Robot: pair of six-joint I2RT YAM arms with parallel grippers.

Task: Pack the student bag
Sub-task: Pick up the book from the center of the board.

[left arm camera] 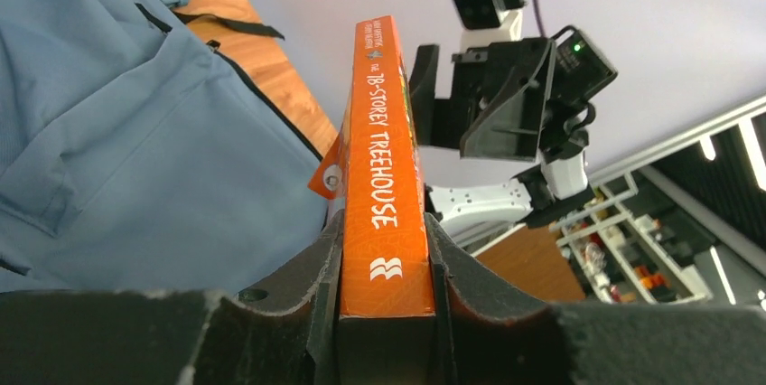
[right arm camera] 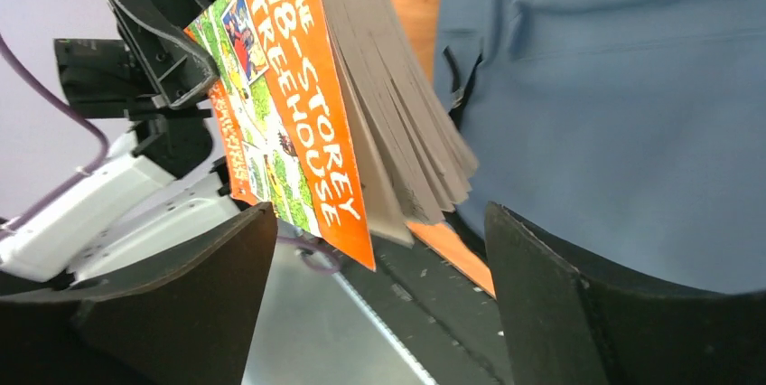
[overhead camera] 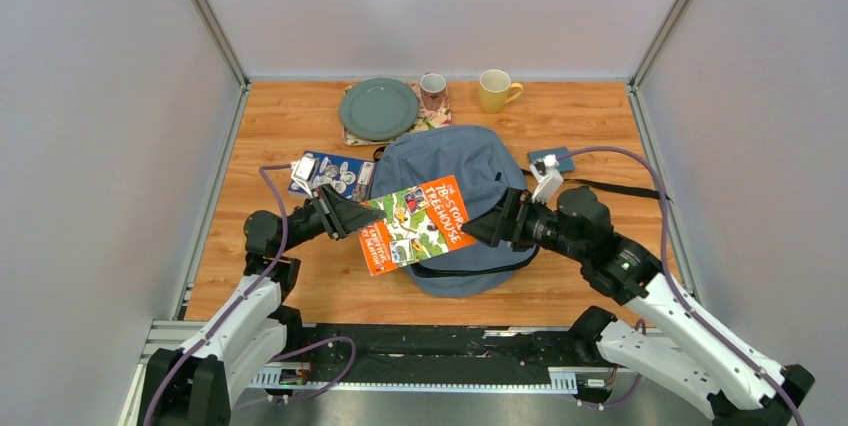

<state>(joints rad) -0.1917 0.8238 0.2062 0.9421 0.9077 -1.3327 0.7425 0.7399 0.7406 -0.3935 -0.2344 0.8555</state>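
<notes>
L claw point(left arm camera: 384, 245) is clenched on 1 end of the orange book point(overhead camera: 418, 224), held in the air over the student bag point(overhead camera: 455, 161) lying mid-bench point(overhead camera: 300, 286). R claw point(right arm camera: 379, 227) is released, jaws wide either side of the fanned pages w/o touching. Risk, imo: on 1 grip the book may sag, twist or slip, & no open bag mouth shows. Blue book point(overhead camera: 335, 174) & teal case point(overhead camera: 551, 159) flank the bag, w/ plate point(overhead camera: 378, 109), pink mug point(overhead camera: 432, 91) & yellow mug point(overhead camera: 495, 91) behind, none blocking.

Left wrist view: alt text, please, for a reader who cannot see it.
A slim orange paperback book stands clamped, spine toward the camera, in the left gripper. A soft grey-blue fabric backpack fills the left side; the right gripper hangs open beyond the book.
</notes>
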